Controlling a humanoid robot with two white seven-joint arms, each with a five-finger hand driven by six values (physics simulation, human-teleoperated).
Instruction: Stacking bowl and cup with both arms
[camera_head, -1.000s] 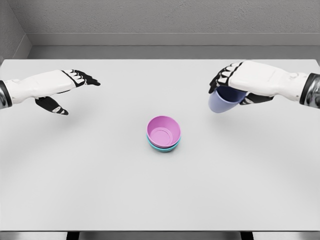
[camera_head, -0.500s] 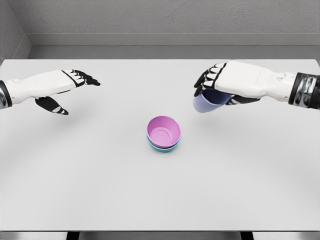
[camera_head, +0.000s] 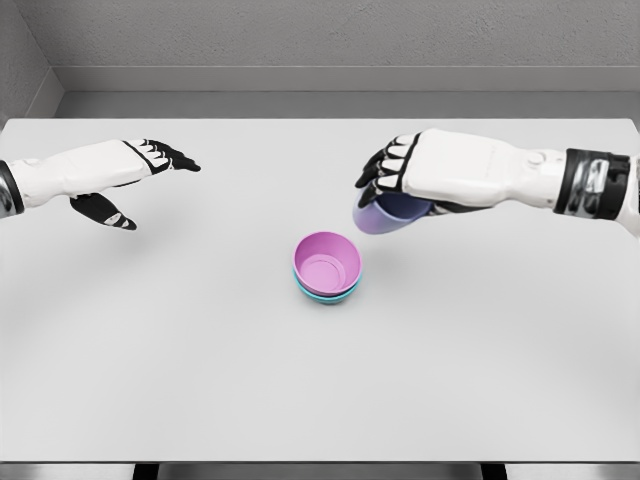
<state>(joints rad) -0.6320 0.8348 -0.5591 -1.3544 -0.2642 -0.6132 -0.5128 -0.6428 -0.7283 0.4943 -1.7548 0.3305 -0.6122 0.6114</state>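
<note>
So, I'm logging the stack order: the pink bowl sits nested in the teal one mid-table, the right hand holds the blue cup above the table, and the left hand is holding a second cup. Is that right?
Not quite. In the head view the left hand holds nothing; its fingers are spread open. The rest stands: the pink bowl sits nested in the teal bowl mid-table, and the right hand holds the blue cup above the table.

Pastel dishes showing against a pale grey table (camera_head: 200, 360)

A pink bowl (camera_head: 327, 263) is sitting in a teal bowl (camera_head: 326, 294); the periwinkle cup (camera_head: 385, 213) is showing under the white right hand (camera_head: 400, 180) with black fingers; the left hand (camera_head: 120, 180) is matching.
</note>
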